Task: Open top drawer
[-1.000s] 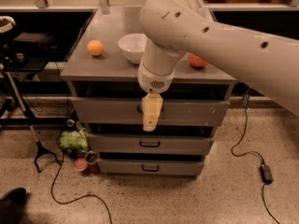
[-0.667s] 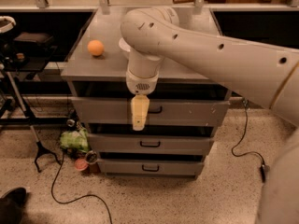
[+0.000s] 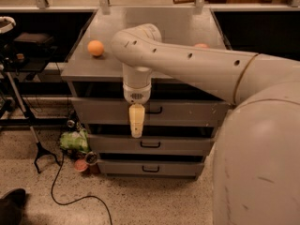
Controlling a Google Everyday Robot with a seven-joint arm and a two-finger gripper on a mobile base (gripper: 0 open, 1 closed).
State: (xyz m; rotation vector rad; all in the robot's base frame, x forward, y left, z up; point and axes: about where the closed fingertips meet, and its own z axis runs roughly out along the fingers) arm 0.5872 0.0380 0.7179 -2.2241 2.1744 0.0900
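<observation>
One bulky pale arm fills near right. Gripper hangs pointing down before top drawer, just left of black handle. Fully open; cannot tell whether touching drawer front. Nothing seen held. Drawer looks shut, under cabinet top. Orange ball on top, far left.

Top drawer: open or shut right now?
Shut. The top drawer sits flush with the lower drawers, no interior showing. The gripper hangs before it, just left of its handle.
</observation>
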